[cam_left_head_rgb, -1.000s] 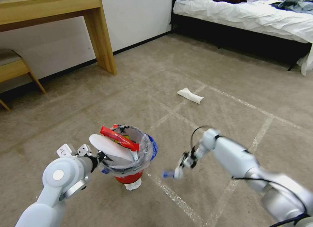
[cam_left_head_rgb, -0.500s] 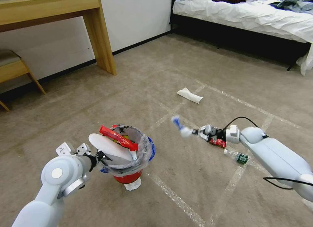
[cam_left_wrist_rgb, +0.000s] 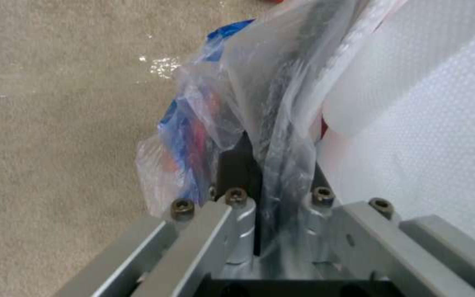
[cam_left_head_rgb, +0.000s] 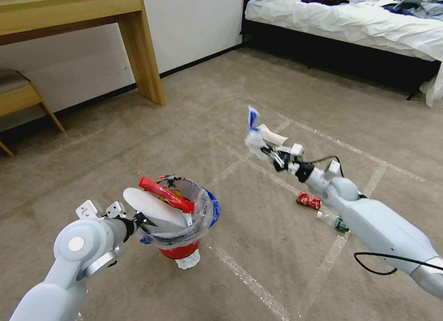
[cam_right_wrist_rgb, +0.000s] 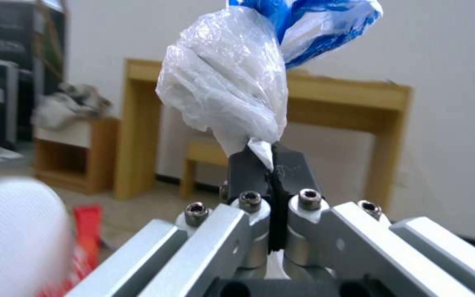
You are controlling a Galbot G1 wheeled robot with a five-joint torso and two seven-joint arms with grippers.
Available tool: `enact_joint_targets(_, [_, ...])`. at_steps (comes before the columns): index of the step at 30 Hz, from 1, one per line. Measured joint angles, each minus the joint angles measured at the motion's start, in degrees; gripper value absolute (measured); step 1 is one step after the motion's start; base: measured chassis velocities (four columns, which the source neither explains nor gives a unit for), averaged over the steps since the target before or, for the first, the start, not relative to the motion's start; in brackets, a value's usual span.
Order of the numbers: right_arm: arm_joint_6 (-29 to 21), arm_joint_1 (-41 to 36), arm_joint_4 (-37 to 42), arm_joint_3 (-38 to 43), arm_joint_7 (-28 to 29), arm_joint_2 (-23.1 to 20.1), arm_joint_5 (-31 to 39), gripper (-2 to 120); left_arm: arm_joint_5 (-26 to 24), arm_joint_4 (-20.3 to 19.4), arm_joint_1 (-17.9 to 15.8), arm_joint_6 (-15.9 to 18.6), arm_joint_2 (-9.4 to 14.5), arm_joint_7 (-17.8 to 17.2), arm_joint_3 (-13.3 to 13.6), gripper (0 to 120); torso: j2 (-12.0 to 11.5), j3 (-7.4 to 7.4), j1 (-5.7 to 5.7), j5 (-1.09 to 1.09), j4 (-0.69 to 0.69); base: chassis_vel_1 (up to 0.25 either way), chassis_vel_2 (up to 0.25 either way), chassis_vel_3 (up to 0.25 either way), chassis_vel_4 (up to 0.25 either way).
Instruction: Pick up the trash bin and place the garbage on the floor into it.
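I have the left end effector [cam_left_head_rgb: 138, 218] clamped on the near-left rim of the trash bin [cam_left_head_rgb: 181, 250], pinching the clear liner bag [cam_left_wrist_rgb: 259, 123]; the left wrist view shows the plastic squeezed between closed jaws. The bin hangs at near left above a white scrap [cam_left_head_rgb: 187, 262] on the floor [cam_left_head_rgb: 115, 141], with a white slipper [cam_left_head_rgb: 150, 207] and a red wrapper [cam_left_head_rgb: 167, 196] sticking out of its mouth.

What changed is the right arm. A second ago its end effector was low, near the floor just right of the bin; half a second ago it was swinging out to the right, and now the right end effector [cam_left_head_rgb: 266, 150] is lifted well above the carpet, right of the bin and farther out. Its jaws are shut on a crumpled wad of clear and blue plastic [cam_right_wrist_rgb: 232, 78], which stands up from the tips.

I judge that piece to be picked up but not yet binned: it is well apart from the bin's mouth. Litter left on the floor includes a small red wrapper [cam_left_head_rgb: 308, 200] and a clear bottle with a green label [cam_left_head_rgb: 333, 221] beside the right arm, plus a white piece [cam_left_head_rgb: 273, 135] partly hidden behind the raised end effector. So the task is only partway done.
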Motion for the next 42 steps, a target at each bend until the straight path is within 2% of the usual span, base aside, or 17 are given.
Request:
enact_joint_targets(5, [-3.7,2.5,5.9,-2.0,0.1,1.0,1.7,0,0.6,0.1,-0.1,0.0,-0.5,0.1,0.1,4,0.0,0.0,0.0,0.01,0.0,0.0,0.0,0.0,0.0])
enact_joint_targets(12, [-5.7,4.8,7.5,-4.9,-0.5,3.0,1.9,0,0.8,0.4,-0.2,0.0,-0.7,0.3,0.3,4,0.0,0.0,0.0,0.01,0.0,0.0,0.0,0.0,0.0])
enact_joint_targets(24, [-5.7,7.2,4.1,-13.5,-3.1,8.3,-3.2,0,1.2,1.0,-0.9,0.0,-1.7,0.5,0.9,4,0.0,0.0,0.0,0.01,0.0,0.0,0.0,0.0,0.0])
enact_joint_targets(28, [-5.0,8.2,1.5,-16.9,-3.2,11.4,-4.6,0,1.2,0.8,-0.9,0.0,-1.9,0.5,1.1,4,0.0,0.0,0.0,0.01,0.0,0.0,0.0,0.0,0.0])
enact_joint_targets(42, [-4.2,9.9,-4.4,-21.5,-4.0,16.3,-7.4,0,1.1,-0.1,-0.7,0.0,-1.9,0.5,0.8,4,0.0,0.0,0.0,0.02,0.0,0.0,0.0,0.0,0.0])
